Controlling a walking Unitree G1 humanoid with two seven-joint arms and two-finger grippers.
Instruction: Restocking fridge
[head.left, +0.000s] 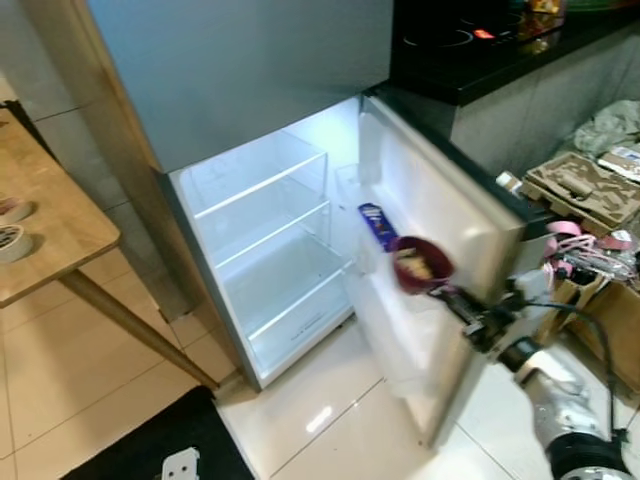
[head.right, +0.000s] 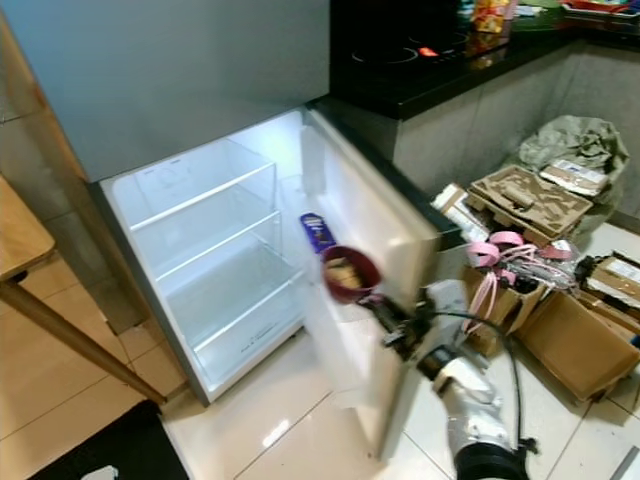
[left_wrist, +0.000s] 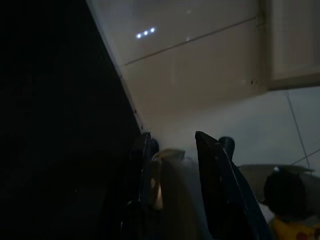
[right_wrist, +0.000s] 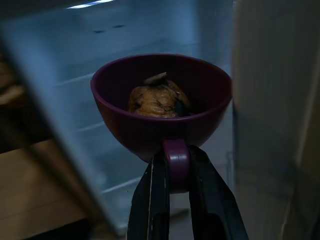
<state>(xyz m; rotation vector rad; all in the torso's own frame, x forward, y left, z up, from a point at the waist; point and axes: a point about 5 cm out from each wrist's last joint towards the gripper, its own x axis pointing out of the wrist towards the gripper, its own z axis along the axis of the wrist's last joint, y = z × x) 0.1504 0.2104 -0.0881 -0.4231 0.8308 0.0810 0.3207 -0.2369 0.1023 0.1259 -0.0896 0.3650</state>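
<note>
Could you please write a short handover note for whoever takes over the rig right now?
Right gripper: shut on the handle of the maroon bowl, food inside, held in front of the open fridge door.
Left gripper: hangs low, fingers open and empty.
Fridge: lit, glass shelves bare; a blue packet sits in the door rack.
Done: door open, bowl brought up.
Left: set the bowl on a shelf, release, probably close the door.

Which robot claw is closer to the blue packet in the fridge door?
The right claw. It holds the maroon cup by its handle just in front of the blue packet. The left claw hangs near the floor.
</note>
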